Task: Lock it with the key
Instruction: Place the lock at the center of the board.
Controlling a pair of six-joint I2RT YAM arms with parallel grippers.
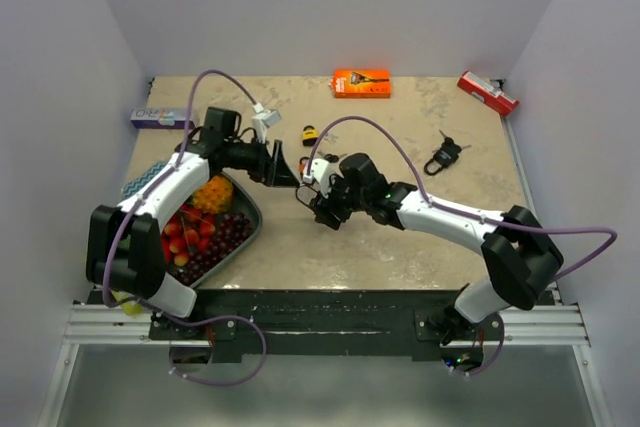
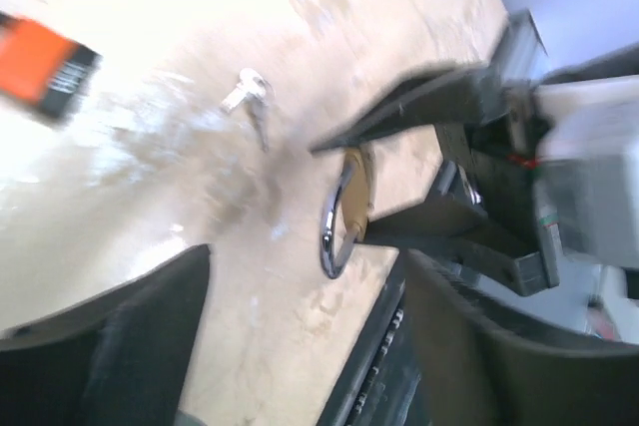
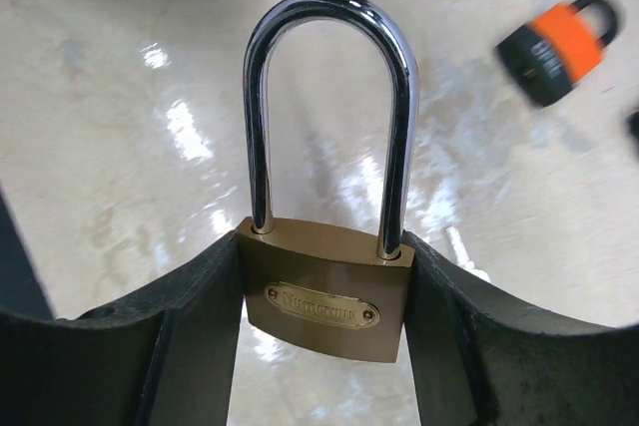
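Observation:
My right gripper (image 3: 324, 331) is shut on a brass padlock (image 3: 324, 301), clamped by its body sides with the long steel shackle pointing away; both shackle legs sit in the body. In the top view the right gripper (image 1: 316, 201) holds it at mid-table. My left gripper (image 1: 284, 170) is open and empty just left of it, facing it. The left wrist view shows the padlock (image 2: 351, 209) edge-on in the right gripper's fingers (image 2: 419, 107), ahead of my wide-apart left gripper (image 2: 300, 346). A silver key (image 2: 250, 97) lies on the table beyond.
A grey bowl (image 1: 252, 219) of fruit sits under the left arm. A small orange and black padlock (image 1: 309, 134) and a black padlock with keys (image 1: 443, 157) lie on the table. An orange box (image 1: 361, 82), a red box (image 1: 488, 93) and a blue box (image 1: 160, 118) lie along the back.

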